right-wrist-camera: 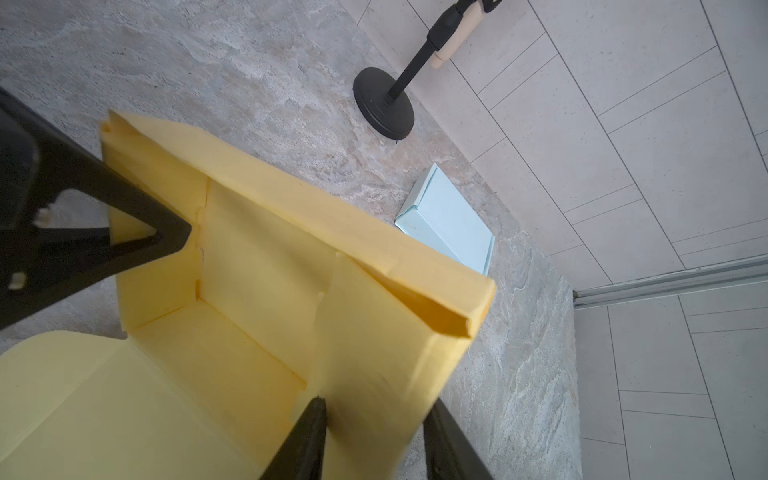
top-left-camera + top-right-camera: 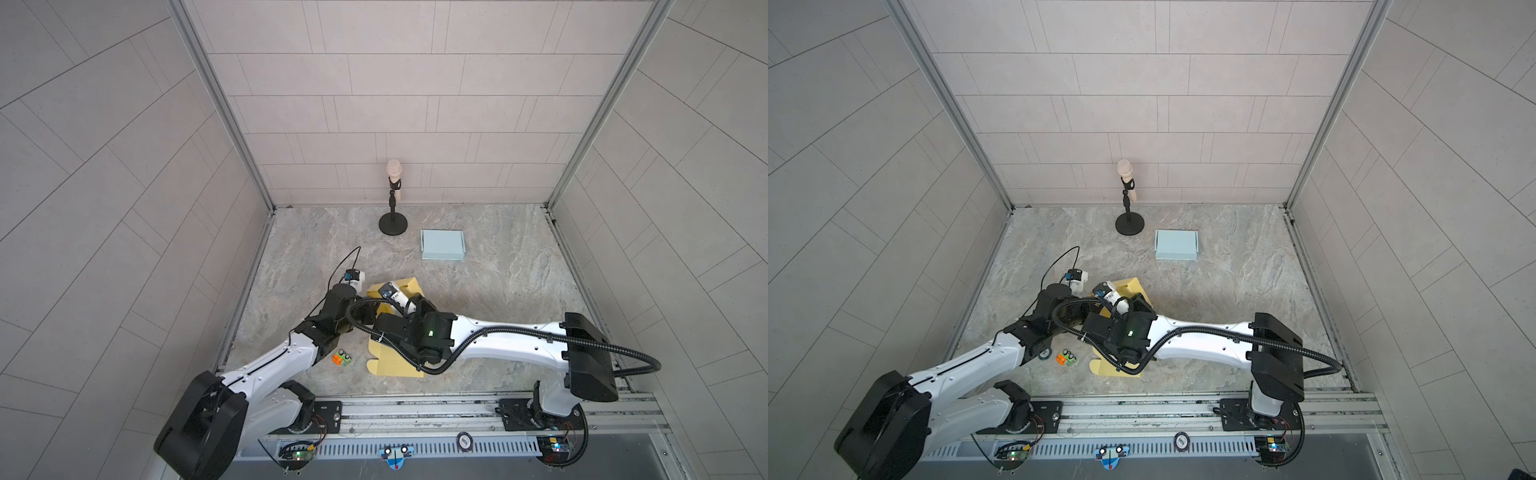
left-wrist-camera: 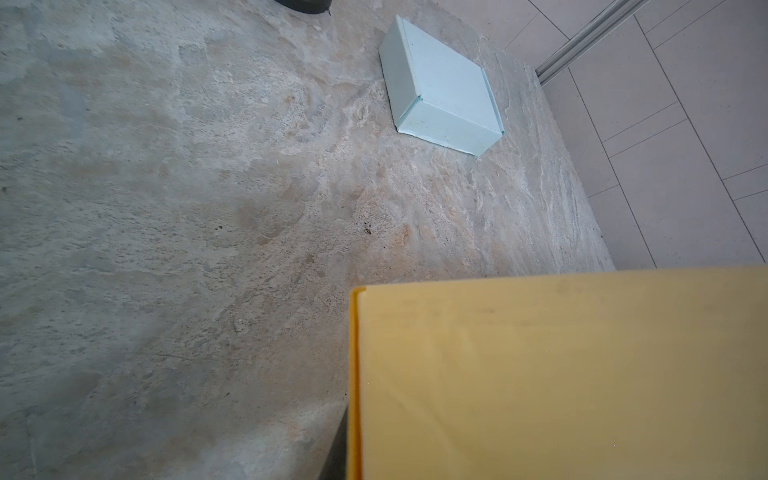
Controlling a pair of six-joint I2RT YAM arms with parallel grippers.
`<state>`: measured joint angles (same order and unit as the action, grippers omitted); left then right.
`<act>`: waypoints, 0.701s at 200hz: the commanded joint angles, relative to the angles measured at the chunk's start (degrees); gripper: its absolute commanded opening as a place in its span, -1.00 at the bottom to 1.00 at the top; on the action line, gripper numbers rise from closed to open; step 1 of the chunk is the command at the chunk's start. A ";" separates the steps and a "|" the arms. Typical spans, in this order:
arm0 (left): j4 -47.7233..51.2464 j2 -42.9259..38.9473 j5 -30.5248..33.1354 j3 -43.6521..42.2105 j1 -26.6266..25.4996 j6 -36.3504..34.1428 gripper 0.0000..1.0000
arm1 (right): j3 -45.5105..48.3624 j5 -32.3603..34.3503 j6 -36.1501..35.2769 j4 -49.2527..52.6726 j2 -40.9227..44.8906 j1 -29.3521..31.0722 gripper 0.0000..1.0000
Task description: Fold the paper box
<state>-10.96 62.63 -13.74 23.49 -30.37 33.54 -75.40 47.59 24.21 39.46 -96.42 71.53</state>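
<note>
Half-built yellow paper box (image 1: 257, 266) on the worktop (image 2: 498, 291), near the front edge and about the middle, under both wrists: base flat, far wall rolled over double, two side walls standing, a loose flap (image 2: 390, 368) lying flat toward the front rail in a top view. Looks like thin card: very light, likely to slide on the smooth stone-patterned surface at any sideways push, stiff only along a fold, floppy across a free panel. Creases easily by the look of it, so probably unforgiving of a hard pinch in mid-panel. Best taken low on a wall, close to a scored line or a corner, rather than at a free edge. Left tool (image 1: 183, 230) closed almost to nothing at the side wall on its own arm's side, one finger against the inner face, the other hidden behind, so seemingly pinching that single ply. Right tool (image 1: 374, 415) partly open, astride the opposite side wall, one finger inside the box and one outside; pressing on the card or merely straddling it, impossible to tell. Calls for anchoring with one tool and tipping a wall inward with the other, to avoid skating the whole box away. Well apart at the back, a finished pale blue box (image 2: 442, 245) and a microphone stand (image 2: 392, 224); near the left arm, a small green and orange item (image 2: 343, 358)
</note>
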 commanded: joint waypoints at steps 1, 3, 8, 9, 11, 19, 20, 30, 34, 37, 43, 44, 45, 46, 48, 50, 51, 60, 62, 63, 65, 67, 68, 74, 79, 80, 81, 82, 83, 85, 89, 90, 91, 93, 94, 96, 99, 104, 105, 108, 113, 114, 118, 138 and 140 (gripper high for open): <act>-5.23 0.12 -5.02 0.25 -1.02 -0.11 -0.80 | -1.50 0.39 0.81 -1.16 -2.82 0.64 -0.12; -5.24 0.19 -5.06 0.31 -1.03 -0.07 -0.80 | -1.51 0.42 0.81 -1.21 -2.92 0.63 -0.11; -5.40 0.22 -5.16 0.32 -1.02 0.12 -0.80 | -1.51 0.46 0.90 -1.28 -3.17 0.63 -0.11; -5.44 0.30 -5.16 0.33 -1.06 0.17 -0.80 | -1.46 0.47 0.91 -1.26 -3.21 0.63 -0.11; -5.53 0.23 -5.20 0.27 -1.09 0.20 -0.80 | -1.50 0.48 0.93 -1.32 -3.24 0.63 -0.11; -5.56 0.21 -5.20 0.25 -1.12 0.31 -0.80 | -1.38 0.44 1.06 -1.44 -3.42 0.63 -0.11; -5.56 0.21 -5.27 0.25 -1.11 0.31 -0.80 | -1.36 0.46 1.08 -1.42 -3.42 0.63 -0.11; -5.54 0.04 -5.25 0.40 -1.23 0.34 -0.80 | -1.27 0.61 1.11 -1.42 -3.47 0.54 -0.11; -5.48 -0.04 -5.20 0.41 -1.25 0.32 -0.80 | -1.25 0.72 1.25 -1.41 -3.51 0.54 -0.11; -5.41 -0.05 -5.16 0.35 -1.27 0.36 -0.80 | -1.29 0.74 1.20 -1.33 -3.56 0.48 -0.11; -5.31 -0.11 -5.16 0.41 -1.28 0.30 -0.80 | -1.09 1.05 1.28 -1.33 -3.48 0.46 -0.12; -5.35 -0.13 -5.16 0.37 -1.27 0.30 -0.80 | -1.08 1.08 1.28 -1.32 -3.50 0.46 -0.12; -5.37 -0.13 -5.12 0.35 -1.27 0.39 -0.80 | -1.08 1.13 1.28 -1.32 -3.50 0.37 -0.12; -5.33 -0.18 -5.09 0.34 -1.32 0.39 -0.80 | -1.07 1.16 1.28 -1.32 -3.46 0.37 -0.13; -5.31 -0.22 -5.08 0.40 -1.35 0.45 -0.80 | -1.07 1.24 1.28 -1.32 -3.48 0.37 -0.14; -5.28 -0.23 -5.07 0.35 -1.38 0.42 -0.80 | -1.00 1.31 1.28 -1.38 -3.44 0.37 -0.15; -5.29 -0.23 -5.07 0.39 -1.37 0.45 -0.80 | -0.99 1.34 1.28 -1.40 -3.43 0.28 -0.16; -5.24 -0.27 -5.03 0.34 -1.45 0.41 -0.80 | -0.89 1.36 1.23 -1.45 -3.42 0.15 -0.21; -5.24 -0.31 -4.99 0.36 -1.45 0.39 -0.80 | -0.89 1.34 1.27 -1.42 -3.44 0.14 -0.21; -5.23 -0.36 -4.99 0.35 -1.49 0.39 -0.80 | -0.89 1.31 1.28 -1.41 -3.52 0.12 -0.22; -5.21 -0.39 -4.90 0.27 -1.55 0.39 -0.80 | -0.89 1.35 1.28 -1.47 -3.51 0.09 -0.22; -5.23 -0.45 -4.87 0.30 -1.56 0.39 -0.80 | -0.89 1.40 1.28 -1.51 -3.60 0.03 -0.23; -5.27 -0.47 -4.84 0.27 -1.59 0.39 -0.80 | -0.89 1.43 1.24 -1.55 -3.64 0.02 -0.23; -5.28 -0.43 -4.85 0.31 -1.67 0.51 -0.80 | -0.98 1.45 1.22 -1.46 -3.94 -0.11 -0.25; -5.26 -0.56 -4.81 0.29 -1.71 0.48 -0.80 | -1.13 1.45 1.21 -1.36 -4.18 -0.20 -0.28; -5.28 -0.57 -4.81 0.27 -1.71 0.48 -0.80 | -1.14 1.45 1.20 -1.38 -4.20 -0.22 -0.28; -5.24 -0.57 -4.81 0.30 -1.71 0.52 -0.80 | -1.19 1.45 1.20 -1.40 -4.25 -0.24 -0.29; -5.23 -0.58 -4.76 0.32 -1.75 0.54 -0.80 | -1.22 1.45 1.20 -1.40 -4.32 -0.24 -0.29; -5.22 -0.58 -4.74 0.28 -1.73 0.55 -0.80 | -1.23 1.45 1.20 -1.36 -4.35 -0.24 -0.30; -5.21 -0.62 -4.73 0.23 -1.80 0.56 -0.80 | -1.31 1.49 1.19 -1.28 -4.45 -0.31 -0.30; -5.27 -0.67 -4.72 0.22 -1.84 0.57 -0.80 | -1.38 1.51 1.20 -1.27 -4.73 -0.33 -0.33; -5.28 -0.67 -4.68 0.19 -1.86 0.56 -0.80 | -1.40 1.57 1.20 -1.21 -4.78 -0.33 -0.33; -5.25 -0.71 -4.65 0.17 -1.87 0.61 -0.80 | -1.45 1.60 1.20 -1.22 -4.80 -0.34 -0.34; -5.26 -0.74 -4.64 0.23 -1.88 0.60 -0.80 | -1.54 1.60 1.19 -1.14 -4.89 -0.31 -0.35; -5.24 -0.75 -4.63 0.19 -1.88 0.58 -0.80 | -1.57 1.61 1.19 -1.10 -4.95 -0.32 -0.35; -5.24 -0.75 -4.59 0.17 -1.93 0.57 -0.80 | -1.63 1.64 1.15 -1.02 -5.03 -0.40 -0.36; -5.29 -0.80 -4.51 0.22 -1.97 0.56 -0.80 | -1.74 1.74 1.11 -0.98 -5.23 -0.42 -0.38; -5.19 -0.84 -4.46 0.16 -1.98 0.57 -0.80 | -1.98 1.88 1.12 -0.73 -5.49 -0.42 -0.41; -5.15 -0.84 -4.46 0.16 -1.98 0.56 -0.80 | -2.05 1.88 1.16 -0.67 -5.56 -0.42 -0.41; -5.17 -0.89 -4.46 0.15 -2.04 0.56 -0.80 | -2.16 2.07 1.11 -0.62 -5.79 -0.42 -0.43; -5.14 -0.89 -4.41 0.14 -2.06 0.56 -0.80 | -2.42 2.38 1.12 -0.21 -6.04 -0.42 -0.47; -5.13 -0.91 -4.43 0.15 -2.06 0.56 -0.80 | -2.49 2.44 1.16 -0.15 -6.10 -0.42 -0.47; -5.12 -0.93 -4.37 0.11 -2.06 0.56 -0.80 | -2.68 2.73 1.11 0.18 -6.35 -0.42 -0.50; -5.31 -0.73 -4.28 -0.07 -2.06 0.56 -0.80 | -3.65 4.04 1.19 1.52 -7.45 -0.43 -0.57; -5.32 -0.75 -4.28 -0.05 -2.06 0.56 -0.80 | -3.74 4.12 1.26 1.68 -7.53 -0.42 -0.57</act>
<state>-10.26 63.22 -12.60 22.96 -30.68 35.18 -77.32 53.32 24.77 41.65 -101.71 70.48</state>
